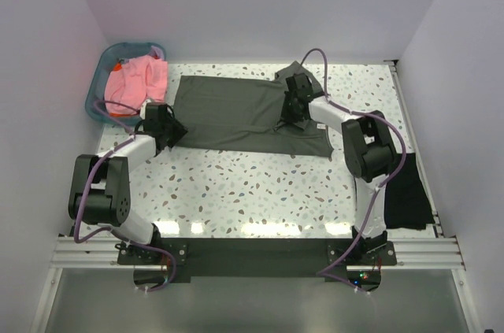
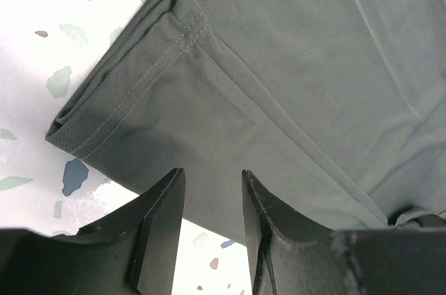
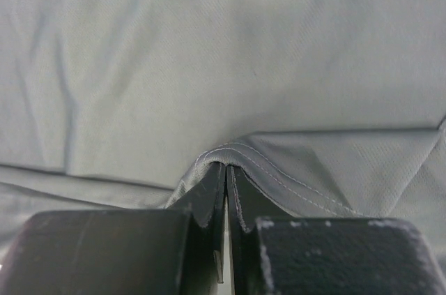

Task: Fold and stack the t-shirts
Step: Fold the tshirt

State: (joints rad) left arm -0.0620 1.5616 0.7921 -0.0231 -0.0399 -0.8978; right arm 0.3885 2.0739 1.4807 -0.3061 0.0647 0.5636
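The dark olive-grey t-shirt (image 1: 232, 111) lies spread across the far middle of the table. My left gripper (image 1: 173, 133) is at its near left corner. In the left wrist view it (image 2: 211, 178) is open, with its fingers (image 2: 162, 220) over the shirt's edge (image 2: 279, 72) and nothing between them. My right gripper (image 1: 294, 107) is on the shirt's right part. In the right wrist view it (image 3: 226, 167) is shut on a stitched hem of the shirt (image 3: 209, 65), raising a small fold. A salmon-pink shirt (image 1: 138, 81) is in the basket. A black shirt (image 1: 405, 195) lies at the table's right edge.
The teal plastic basket (image 1: 101, 73) stands at the far left corner. White walls close in the table on the left, back and right. Bare speckled tabletop (image 1: 252, 187) lies between the shirt and the arm bases.
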